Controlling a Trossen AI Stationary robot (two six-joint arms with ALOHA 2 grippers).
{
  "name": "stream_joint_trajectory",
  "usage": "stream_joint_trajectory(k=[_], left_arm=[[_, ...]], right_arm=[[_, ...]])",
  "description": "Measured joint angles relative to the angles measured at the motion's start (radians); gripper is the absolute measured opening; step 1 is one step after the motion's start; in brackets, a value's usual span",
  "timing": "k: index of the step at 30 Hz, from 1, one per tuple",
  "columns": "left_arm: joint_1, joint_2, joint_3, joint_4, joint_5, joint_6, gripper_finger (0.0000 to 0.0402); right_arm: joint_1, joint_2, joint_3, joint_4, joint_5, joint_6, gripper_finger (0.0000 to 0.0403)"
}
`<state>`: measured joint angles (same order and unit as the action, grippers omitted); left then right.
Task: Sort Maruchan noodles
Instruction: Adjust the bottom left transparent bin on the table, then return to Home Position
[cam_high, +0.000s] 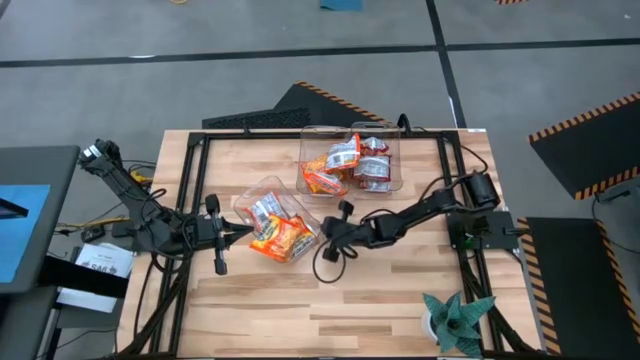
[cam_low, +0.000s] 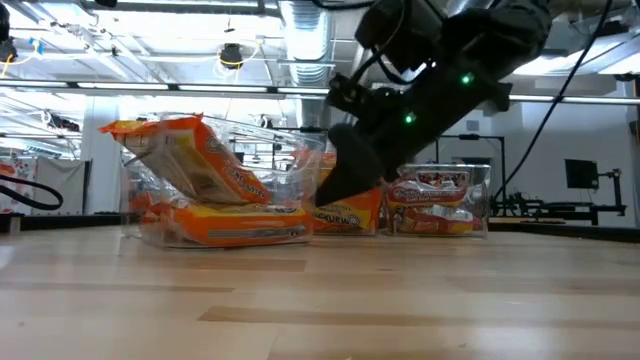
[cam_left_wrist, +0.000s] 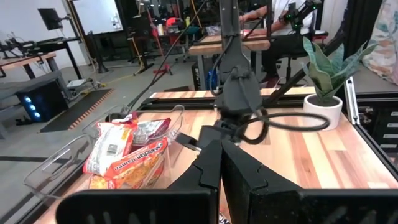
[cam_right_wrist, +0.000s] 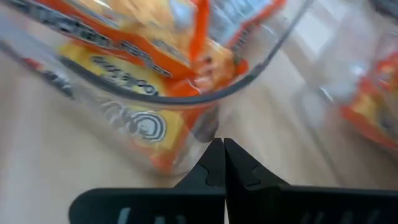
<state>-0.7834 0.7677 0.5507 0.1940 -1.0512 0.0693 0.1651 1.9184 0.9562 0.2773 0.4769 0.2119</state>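
right wrist view | gripper closed; packets blurred behind bin wall

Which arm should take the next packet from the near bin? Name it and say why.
Probably the right. The right tool sits shut against the near clear bin, beside the orange packets. The left tool, also shut, is at the bin's other side.

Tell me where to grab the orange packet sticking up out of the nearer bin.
Grip the raised upper edge of the orange packet, coming from above. It leans tilted above the nearer bin's clear wall, so that edge is exposed; the bin walls likely block a side approach.
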Motion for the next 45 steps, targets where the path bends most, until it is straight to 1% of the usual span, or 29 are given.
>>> stream_joint_trajectory(k=[7, 14, 17, 20, 24, 28, 31, 34, 36, 37, 38, 39, 42, 45], left_arm=[[0.0, 0.0, 0.0, 0.0, 0.0, -0.004, 0.0], [0.0, 0.0, 0.0, 0.0, -0.002, -0.012, 0.0], [0.0, 0.0, 0.0, 0.0, -0.002, -0.012, 0.0], [0.0, 0.0, 0.0, -0.001, -0.004, -0.013, 0.0], [0.0, 0.0, 0.0, -0.004, -0.01, -0.014, 0.0], [0.0, 0.0, 0.0, -0.004, -0.008, -0.013, 0.0], [0.0, 0.0, 0.0, -0.005, -0.008, -0.013, 0.0], [0.008, 0.0, 0.001, -0.057, -0.019, -0.014, 0.0], [0.058, -0.001, 0.001, -0.099, -0.05, -0.032, 0.0], [0.1, -0.01, 0.001, -0.12, -0.038, -0.04, 0.0], [0.157, -0.028, 0.001, -0.149, 0.016, -0.049, 0.0], [0.219, -0.049, 0.001, -0.177, 0.101, -0.062, 0.0], [0.419, -0.113, -0.002, -0.233, 0.399, -0.102, 0.0], [0.574, -0.188, -0.047, -0.219, 0.636, -0.096, 0.0]], right_arm=[[0.052, 0.002, 0.0, 0.12, -0.044, -0.002, 0.0007], [0.056, 0.002, 0.0, 0.197, -0.104, -0.001, 0.0007], [0.055, 0.042, 0.011, 0.261, -0.143, 0.001, 0.0007], [0.058, 0.105, 0.059, 0.261, -0.193, 0.001, 0.0007], [0.067, 0.173, 0.127, 0.252, -0.231, 0.002, 0.0009], [0.076, 0.177, 0.164, 0.26, -0.291, -0.011, 0.0013], [0.082, 0.146, 0.163, 0.222, -0.296, -0.05, 0.001], [0.085, 0.078, 0.163, 0.1, -0.267, -0.077, 0.0008], [0.084, 0.026, 0.164, -0.007, -0.221, -0.089, 0.0008], [0.084, 0.003, 0.163, -0.045, -0.204, -0.098, 0.0008], [0.083, -0.017, 0.163, -0.069, -0.193, -0.106, 0.0008], [0.082, -0.042, 0.163, -0.109, -0.183, -0.112, 0.0009], [0.083, -0.1, 0.163, -0.163, -0.174, -0.129, 0.0009], [0.092, -0.148, 0.13, -0.176, -0.163, -0.147, 0.0009]])
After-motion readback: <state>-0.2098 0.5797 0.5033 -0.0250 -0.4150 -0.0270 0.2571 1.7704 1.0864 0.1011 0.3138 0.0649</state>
